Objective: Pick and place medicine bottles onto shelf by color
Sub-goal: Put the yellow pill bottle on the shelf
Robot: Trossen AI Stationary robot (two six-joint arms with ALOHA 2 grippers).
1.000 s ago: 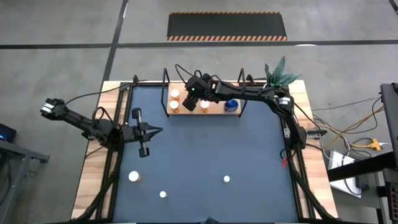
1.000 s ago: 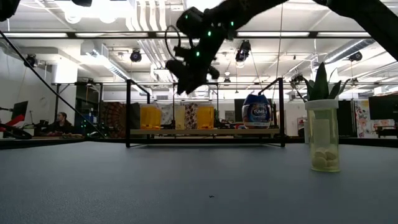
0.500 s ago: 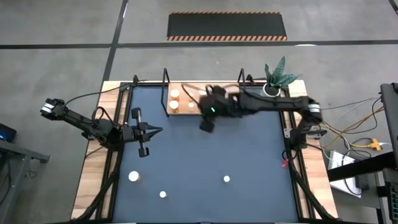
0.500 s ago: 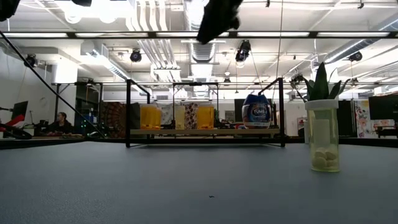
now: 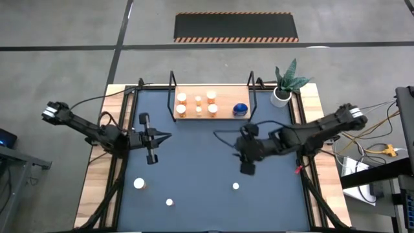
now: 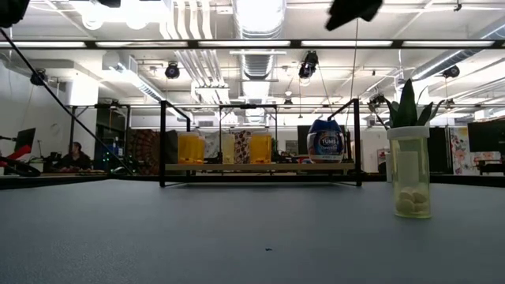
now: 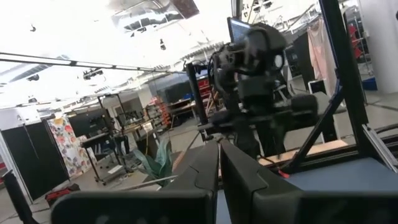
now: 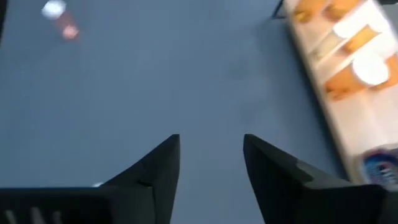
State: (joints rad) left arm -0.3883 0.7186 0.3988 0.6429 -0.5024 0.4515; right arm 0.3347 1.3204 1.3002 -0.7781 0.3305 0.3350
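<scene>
Medicine bottles: six orange ones (image 5: 197,106) plus the blue one (image 5: 240,109) already sit on the shelf (image 5: 223,97), and three more (image 5: 139,184) stand on the dark mat (image 5: 194,162), well away from the shelf. Right pincer (image 5: 246,168) hangs over the mat, between the shelf and the nearest loose bottle (image 5: 235,186), fingers apart, nothing in it. Left pincer (image 5: 165,136) waits off the shelf's left end, clenched and empty.
</scene>
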